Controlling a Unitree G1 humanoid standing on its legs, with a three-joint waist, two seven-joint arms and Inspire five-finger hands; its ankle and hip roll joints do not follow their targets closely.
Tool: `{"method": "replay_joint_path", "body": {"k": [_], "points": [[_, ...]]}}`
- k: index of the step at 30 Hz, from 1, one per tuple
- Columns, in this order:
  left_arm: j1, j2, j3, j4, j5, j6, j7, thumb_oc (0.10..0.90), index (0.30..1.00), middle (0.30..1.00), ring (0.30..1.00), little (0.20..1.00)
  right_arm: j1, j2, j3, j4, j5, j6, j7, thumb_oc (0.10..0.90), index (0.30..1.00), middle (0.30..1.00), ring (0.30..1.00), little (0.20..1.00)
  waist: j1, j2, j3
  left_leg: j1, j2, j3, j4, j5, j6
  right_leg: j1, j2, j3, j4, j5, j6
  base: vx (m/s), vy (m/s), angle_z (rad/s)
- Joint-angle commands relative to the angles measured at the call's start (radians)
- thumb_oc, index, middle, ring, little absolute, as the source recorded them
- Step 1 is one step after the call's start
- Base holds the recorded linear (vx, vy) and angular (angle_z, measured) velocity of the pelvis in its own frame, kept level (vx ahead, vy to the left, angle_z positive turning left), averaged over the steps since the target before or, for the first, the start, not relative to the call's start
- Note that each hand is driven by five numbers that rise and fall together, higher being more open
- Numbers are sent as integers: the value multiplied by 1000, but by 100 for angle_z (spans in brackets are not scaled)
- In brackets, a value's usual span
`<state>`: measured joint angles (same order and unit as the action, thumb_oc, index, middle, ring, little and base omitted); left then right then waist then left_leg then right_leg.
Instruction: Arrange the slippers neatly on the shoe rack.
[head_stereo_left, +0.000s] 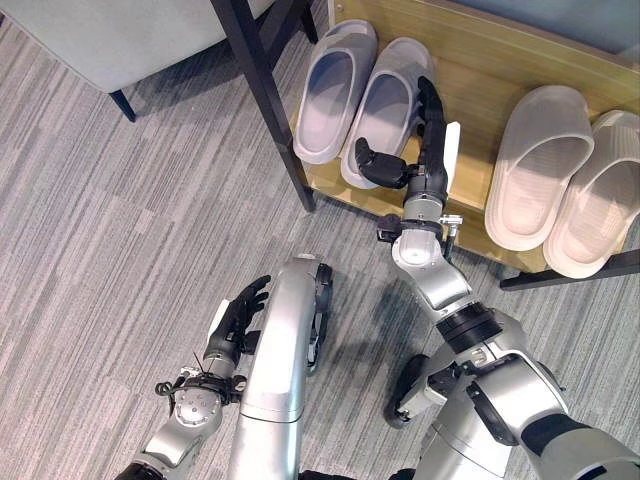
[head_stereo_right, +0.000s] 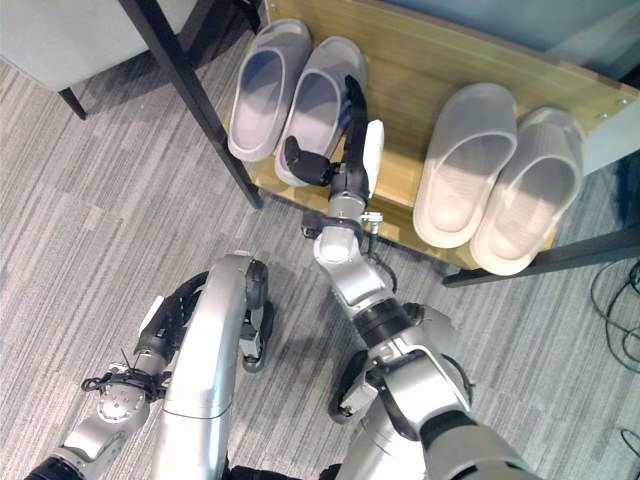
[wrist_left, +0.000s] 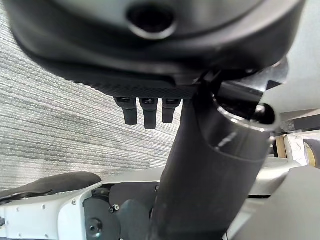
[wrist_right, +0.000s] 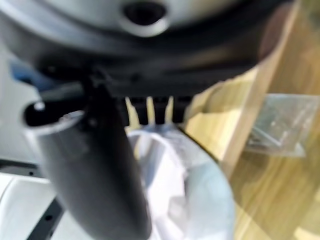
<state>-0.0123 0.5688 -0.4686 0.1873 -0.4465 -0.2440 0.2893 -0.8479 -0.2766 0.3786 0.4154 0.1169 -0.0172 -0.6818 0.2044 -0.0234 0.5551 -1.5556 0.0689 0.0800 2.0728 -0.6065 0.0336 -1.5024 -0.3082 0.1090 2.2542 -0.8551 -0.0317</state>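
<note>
A pale lavender pair of slippers sits side by side at the left end of the wooden shoe rack (head_stereo_left: 470, 90), toes pointing away from me. My right hand (head_stereo_left: 425, 160) lies against the right side of that pair's right slipper (head_stereo_left: 385, 100), with straight fingers (head_stereo_left: 430, 105) along its edge and the thumb over its heel. The left lavender slipper (head_stereo_left: 335, 90) touches its mate. In the right wrist view the same slipper (wrist_right: 170, 190) sits just past the fingers. A beige pair (head_stereo_left: 540, 160) rests at the rack's right end. My left hand (head_stereo_left: 240, 310) hangs low over the carpet, fingers relaxed.
The rack's black leg (head_stereo_left: 265, 90) slants down at the shelf's left corner, close to the lavender pair. A grey chair (head_stereo_left: 120, 40) stands at the far left. Bare shelf wood lies between the two pairs. Striped grey carpet (head_stereo_left: 120, 220) covers the floor.
</note>
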Motion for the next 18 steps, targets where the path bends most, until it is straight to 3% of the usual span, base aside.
{"method": "replay_joint_path", "body": {"k": [1, 10, 18], "points": [[-269, -185, -57, 25, 54, 9, 97, 800, 900, 900, 900, 900, -130, 12, 52, -229, -137, -79, 29, 800, 900, 900, 900, 900, -20, -43, -35, -14, 17, -91, 58, -132, -132, -59, 1, 85, 52, 187, -30, 0, 0, 0], [-216, -166, -40, -2, 50, 7, 85, 800, 900, 900, 900, 900, -25, -2, 21, -385, -190, -87, 55, 800, 900, 900, 900, 900, -39, -41, -35, -14, 22, -94, 66, -125, -127, -67, 16, 78, 52, 181, -27, 0, 0, 0], [-212, -162, -40, 0, 44, 5, 87, 800, 900, 900, 900, 900, -31, -11, 28, -329, -179, -73, 61, 800, 900, 900, 900, 900, -45, -36, -35, -14, 18, -99, 73, -120, -128, -67, 15, 71, 57, 177, -25, 0, 0, 0]]}}
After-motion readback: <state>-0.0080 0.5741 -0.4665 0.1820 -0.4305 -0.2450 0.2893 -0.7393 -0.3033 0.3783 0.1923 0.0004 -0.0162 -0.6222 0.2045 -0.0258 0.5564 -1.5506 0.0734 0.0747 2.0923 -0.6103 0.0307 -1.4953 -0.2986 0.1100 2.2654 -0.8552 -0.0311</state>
